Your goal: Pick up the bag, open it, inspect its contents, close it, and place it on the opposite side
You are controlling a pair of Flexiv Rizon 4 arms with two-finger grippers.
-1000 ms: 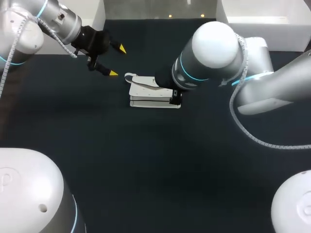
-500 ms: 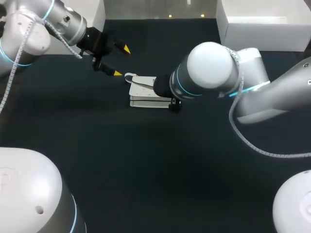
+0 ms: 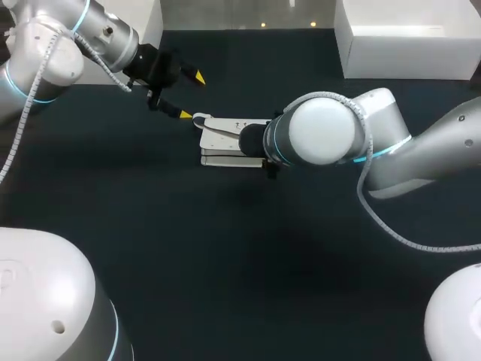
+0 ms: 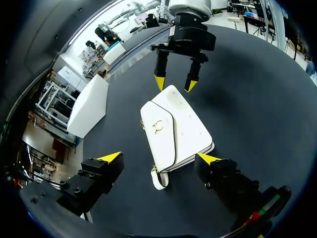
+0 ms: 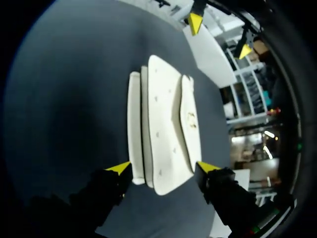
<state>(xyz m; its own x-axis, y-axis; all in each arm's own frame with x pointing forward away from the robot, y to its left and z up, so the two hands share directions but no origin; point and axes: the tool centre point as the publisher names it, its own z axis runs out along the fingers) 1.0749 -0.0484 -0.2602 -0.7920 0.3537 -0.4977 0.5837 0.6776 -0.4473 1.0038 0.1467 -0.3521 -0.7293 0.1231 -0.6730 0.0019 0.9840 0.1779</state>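
A white flap bag [image 3: 225,139] lies flat on the dark table, its short strap at the end toward my left arm. My left gripper [image 3: 191,95] hovers open just beyond that strap end; in its own view the left gripper [image 4: 158,158] has the bag's [image 4: 176,131] near end between its spread fingers, untouched. My right gripper [image 5: 163,167] stands over the other end of the bag [image 5: 163,129], one finger on each long side, close to the edges, still open. From the head view my right arm hides its fingers.
A white box [image 3: 398,49] stands at the back right of the table and another white box [image 3: 146,19] at the back left. Dark table surface lies in front of the bag.
My right arm has swung lower and settled over the bag's end, and its fingers have begun narrowing. My left gripper has crept closer to the strap end.
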